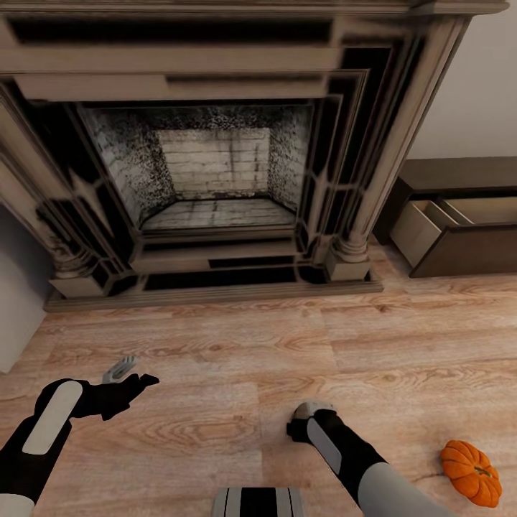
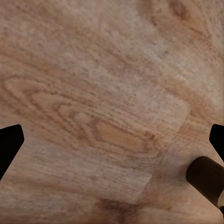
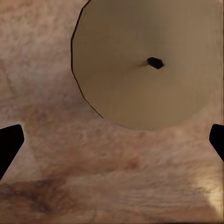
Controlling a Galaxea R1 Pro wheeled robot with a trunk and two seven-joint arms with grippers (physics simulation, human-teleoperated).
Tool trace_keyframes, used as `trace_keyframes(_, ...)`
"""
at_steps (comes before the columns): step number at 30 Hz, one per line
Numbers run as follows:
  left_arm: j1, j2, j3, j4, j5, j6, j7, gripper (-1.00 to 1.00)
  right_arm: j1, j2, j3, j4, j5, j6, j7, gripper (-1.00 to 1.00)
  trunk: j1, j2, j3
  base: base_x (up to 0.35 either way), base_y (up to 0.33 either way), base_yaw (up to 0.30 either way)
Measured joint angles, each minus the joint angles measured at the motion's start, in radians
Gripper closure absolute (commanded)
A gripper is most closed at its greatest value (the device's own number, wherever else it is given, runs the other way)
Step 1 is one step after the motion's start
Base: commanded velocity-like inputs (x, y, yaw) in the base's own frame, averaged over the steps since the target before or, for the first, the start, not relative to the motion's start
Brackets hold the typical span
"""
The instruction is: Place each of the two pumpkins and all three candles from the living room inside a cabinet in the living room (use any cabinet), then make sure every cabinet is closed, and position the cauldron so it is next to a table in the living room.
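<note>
Candle [image 3: 140, 60] beneath right tool [image 3: 112, 140] (tips apart)

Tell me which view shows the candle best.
The right wrist view: the candle is seen top-down, a pale round face with its dark wick at the middle, standing on the wooden floor ahead of the open jaws. In the head view the right arm covers that spot. The left wrist view gives floor planks.
</note>
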Motion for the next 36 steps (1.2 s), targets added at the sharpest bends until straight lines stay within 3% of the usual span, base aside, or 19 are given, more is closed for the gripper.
trace_keyframes(4,0.000,-0.001,-0.001,0.000,0.000,0.000,0.000,-1.00,0.000,-0.009,-0.052,0.003,0.002,0.002,-0.001,-1.00,0.000,0.000,0.000,0.000,-0.043,0.000)
trace_keyframes(7,0.000,-0.001,-0.001,0.000,0.000,0.000,0.000,-1.00,0.001,-0.014,-0.067,0.003,0.002,0.002,-0.001,-1.00,0.000,0.000,0.000,0.000,-0.031,0.000)
trace_keyframes(36,0.000,-0.003,-0.004,0.000,-0.001,-0.001,0.000,-1.00,0.001,-0.016,-0.071,0.002,0.002,0.001,0.009,-1.00,0.000,0.000,0.000,0.097,0.007,0.000)
